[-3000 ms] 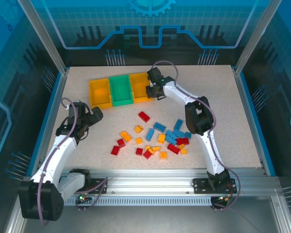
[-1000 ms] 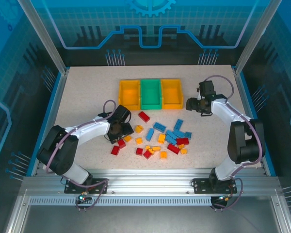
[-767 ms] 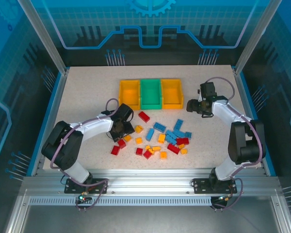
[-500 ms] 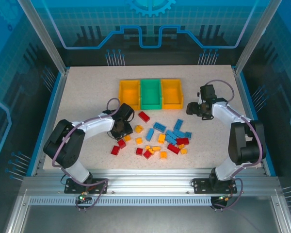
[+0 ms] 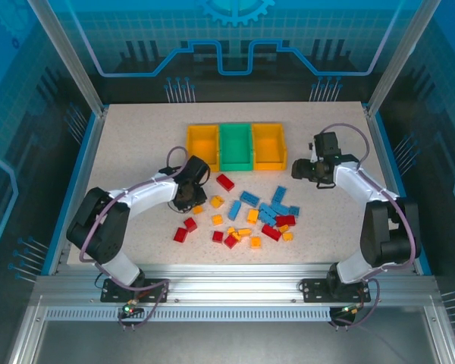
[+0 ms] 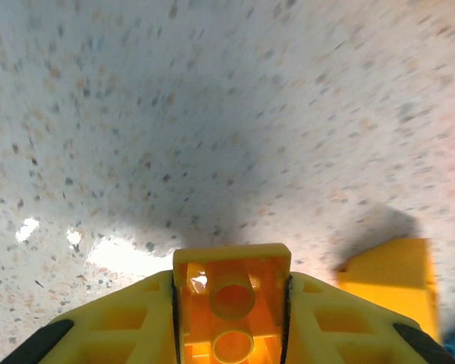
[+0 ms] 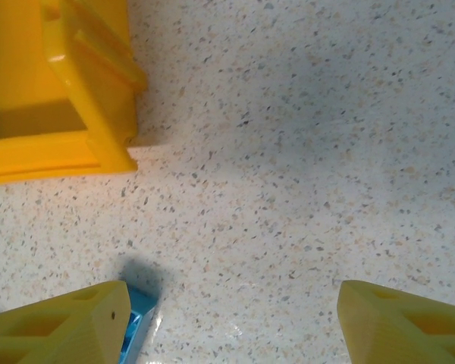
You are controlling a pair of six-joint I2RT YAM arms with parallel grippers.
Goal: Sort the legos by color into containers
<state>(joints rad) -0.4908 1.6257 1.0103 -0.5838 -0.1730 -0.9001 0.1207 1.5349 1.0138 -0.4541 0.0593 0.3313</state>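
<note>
Held orange brick [image 6: 231, 296]: pinched between the two yellow fingers of the left hand [image 6: 231, 277], which is pressed together on its side walls. Its long axis runs along the fingers, with one short end pointing out past the fingertips toward the speckled worktop [image 6: 212, 114].
Look of the held brick: glossy orange plastic. The hollow underside faces the wrist camera, with two round tubes in a line inside thin walls.
Place of the held brick: in the top view it is under the left hand, left of the pile and in front of the left bin. Whether it touches the worktop I cannot tell.
Second orange brick [image 6: 390, 277]: lies on the worktop just right of the left hand, blurred, with a dark shadow behind it.
Bins: left yellow-orange bin [image 5: 201, 148], green bin [image 5: 236, 146] and right yellow-orange bin [image 5: 269, 145] stand side by side at the far middle of the worktop. The row runs left to right, and each bin's long axis points away from the arms.
Pile of loose bricks [image 5: 252, 216]: small red, blue and orange pieces scattered in front of the bins, with the blue ones gathered toward the right.
Red brick [image 5: 225, 182]: the loose piece nearest the bins. Its long axis is diagonal, from far-left to near-right.
Right hand [image 7: 233, 296]: spread wide with nothing between the fingers, over bare worktop just right of the right yellow-orange bin.
Blue brick [image 7: 135, 322]: lies beside the tip of the right hand's left finger.
</note>
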